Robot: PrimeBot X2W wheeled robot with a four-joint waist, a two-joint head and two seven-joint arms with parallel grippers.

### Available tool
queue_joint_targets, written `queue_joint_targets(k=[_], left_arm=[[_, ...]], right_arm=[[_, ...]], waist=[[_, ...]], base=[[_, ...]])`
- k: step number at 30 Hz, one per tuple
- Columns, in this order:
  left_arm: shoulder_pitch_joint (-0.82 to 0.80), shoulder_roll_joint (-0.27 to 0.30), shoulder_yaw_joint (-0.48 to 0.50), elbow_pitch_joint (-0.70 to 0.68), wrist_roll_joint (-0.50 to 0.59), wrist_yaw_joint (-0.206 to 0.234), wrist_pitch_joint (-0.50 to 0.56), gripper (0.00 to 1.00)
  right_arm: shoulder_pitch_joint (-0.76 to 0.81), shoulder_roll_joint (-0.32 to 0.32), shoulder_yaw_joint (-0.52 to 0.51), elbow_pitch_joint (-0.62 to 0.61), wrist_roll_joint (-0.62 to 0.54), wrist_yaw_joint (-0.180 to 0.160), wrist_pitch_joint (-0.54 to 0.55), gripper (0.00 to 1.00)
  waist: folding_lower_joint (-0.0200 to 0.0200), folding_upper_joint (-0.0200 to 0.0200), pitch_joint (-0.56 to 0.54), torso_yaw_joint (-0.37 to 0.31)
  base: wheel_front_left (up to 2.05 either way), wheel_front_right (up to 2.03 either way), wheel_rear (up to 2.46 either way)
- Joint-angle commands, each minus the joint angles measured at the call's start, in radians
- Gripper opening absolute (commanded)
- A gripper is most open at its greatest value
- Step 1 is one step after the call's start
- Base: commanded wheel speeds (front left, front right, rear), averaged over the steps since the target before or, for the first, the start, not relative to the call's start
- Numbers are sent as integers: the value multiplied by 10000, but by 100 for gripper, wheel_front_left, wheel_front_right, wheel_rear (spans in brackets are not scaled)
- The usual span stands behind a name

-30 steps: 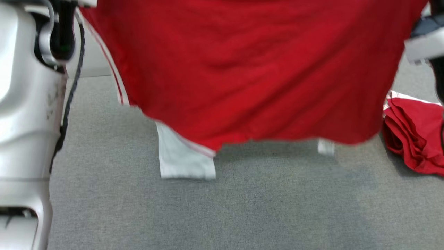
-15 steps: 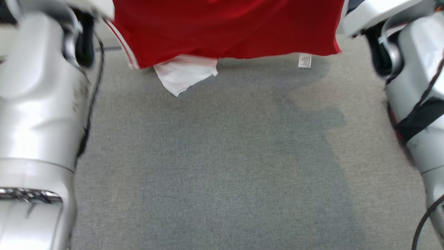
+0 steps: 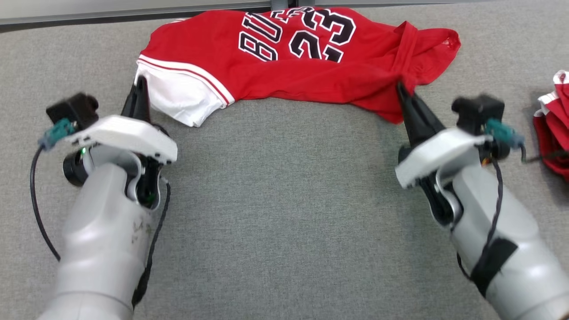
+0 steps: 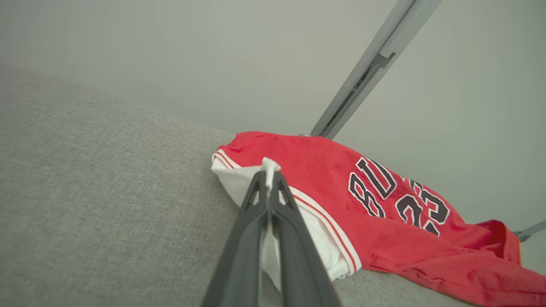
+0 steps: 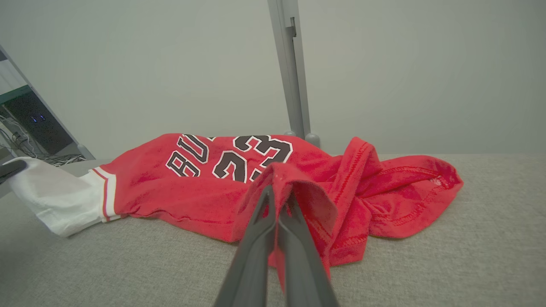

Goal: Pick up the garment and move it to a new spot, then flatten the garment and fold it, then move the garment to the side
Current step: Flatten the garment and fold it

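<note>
The garment [image 3: 284,66] is a red jersey with a white side panel and the number 23, lying bunched across the far part of the grey surface. My left gripper [image 3: 141,84] is shut on the white edge at the jersey's left end; in the left wrist view the white cloth [image 4: 268,167] pokes out between its tips. My right gripper [image 3: 402,91] is shut on a red fold at the jersey's right end, and that fold [image 5: 294,181] drapes over its fingers in the right wrist view. The jersey [image 5: 204,179] lies on the surface between the two grips.
A second red and white piece of cloth [image 3: 553,129] lies at the right edge of the grey surface [image 3: 284,213]. A pale wall with a grey metal post [image 5: 292,72] stands just behind the jersey.
The jersey, hanging high and close to the camera before, now lies on the surface at the far side with its printed number up. Both arms have come down and the view has shifted.
</note>
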Motion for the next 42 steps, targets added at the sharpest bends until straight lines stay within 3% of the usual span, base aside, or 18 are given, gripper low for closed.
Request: queue_joint_targets(k=[1, 5, 9, 16, 23, 30, 33, 42], left_arm=[[395, 25, 198, -296, 108, -59, -11, 0], [1736, 225, 676, -1381, 615, -84, -14, 0], [3949, 470, 715, -3165, 1851, 70, -13, 0], [7111, 802, 579, -5564, 2416, 296, 263, 0], [10286, 1159, 881, -10043, 2257, 1325, 2650, 0], [12214, 1473, 970, -13996, 2410, 2192, 4995, 0], [12576, 1458, 884, -14759, 2365, 2350, 5476, 0], [12503, 1291, 738, -14540, 2050, 2388, 5755, 0]], right_arm=[[471, -136, -145, -269, 44, -4, -61, 0], [1795, -260, -447, -1228, -169, -4, -62, 0], [3604, -617, -776, -2506, -658, -4, -59, 0], [6587, -1011, -1522, -4267, -1191, -4, -58, 0], [9740, -793, -2900, -6636, -1846, -4, 890, 0], [11744, -380, -3808, -8697, -2371, -4, 2271, 0], [12111, -278, -4028, -9187, -2447, -6, 2647, 0], [11946, -87, -4072, -9301, -2337, -4, 3274, 0]], waist=[[0, 0, -77, -40], [0, 0, -533, -144], [0, 0, -1343, -187], [0, 0, -2695, 66], [0, 0, -3637, 398], [0, 0, -3863, 427], [0, 0, -3870, 358], [0, 0, -3805, 16]], base=[[0, 0, 0], [0, 0, 0], [0, 0, 0], [0, 0, 0], [0, 0, 0], [0, 0, 0], [0, 0, 0], [0, 0, 0]])
